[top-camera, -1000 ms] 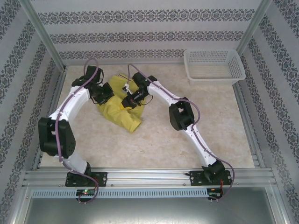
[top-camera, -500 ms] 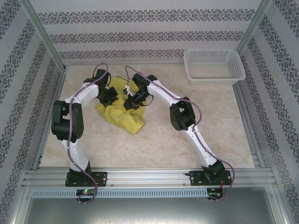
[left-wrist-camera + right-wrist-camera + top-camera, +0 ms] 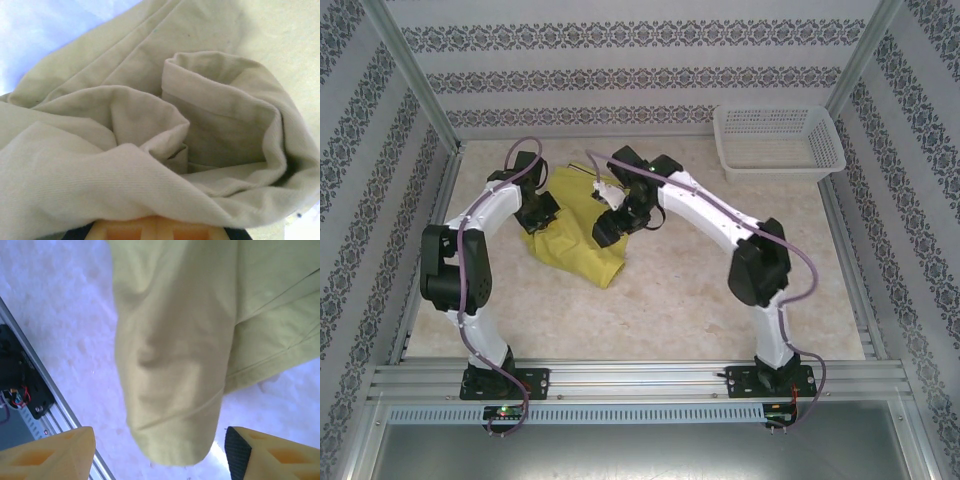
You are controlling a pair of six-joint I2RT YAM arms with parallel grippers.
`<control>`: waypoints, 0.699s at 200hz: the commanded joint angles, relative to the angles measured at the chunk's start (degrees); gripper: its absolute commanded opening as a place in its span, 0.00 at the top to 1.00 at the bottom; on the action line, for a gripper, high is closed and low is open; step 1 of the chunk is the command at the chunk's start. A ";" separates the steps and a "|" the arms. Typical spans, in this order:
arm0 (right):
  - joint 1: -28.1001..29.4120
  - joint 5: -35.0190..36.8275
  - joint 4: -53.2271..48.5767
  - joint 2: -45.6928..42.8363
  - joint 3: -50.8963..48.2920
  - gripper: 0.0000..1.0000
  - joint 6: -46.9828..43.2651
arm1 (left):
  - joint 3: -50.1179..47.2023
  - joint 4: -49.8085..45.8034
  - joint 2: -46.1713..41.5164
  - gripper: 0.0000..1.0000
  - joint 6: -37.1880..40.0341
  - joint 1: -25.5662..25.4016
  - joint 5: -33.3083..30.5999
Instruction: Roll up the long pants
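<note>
1 white mesh basket (image 3: 778,150) sits at the far-right corner of the table (image 3: 670,310), well apart from the cloth, w/ bare tabletop btwn them. 1 pr long pants (image 3: 578,240) lies bunched left of centre, btwn the 2 arms, w/ one leg end pointing toward the near edge. L gripper (image 3: 542,208) is closed on the pants' left side, w/ cloth heaped over its fingers in the wrist view. R gripper (image 3: 159,452) has its jaws wide apart, holding nothing, just above that leg end.
</note>
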 commanded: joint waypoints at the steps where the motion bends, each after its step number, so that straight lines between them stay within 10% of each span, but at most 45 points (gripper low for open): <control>1: 3.34 8.50 6.94 -2.85 -8.90 0.28 2.25 | -0.97 -3.70 -1.63 1.00 0.99 0.74 -2.68; 140: 15.81 36.20 16.83 0.42 -15.99 0.28 -6.18 | -1.77 -4.58 -2.53 1.00 0.99 0.78 -2.58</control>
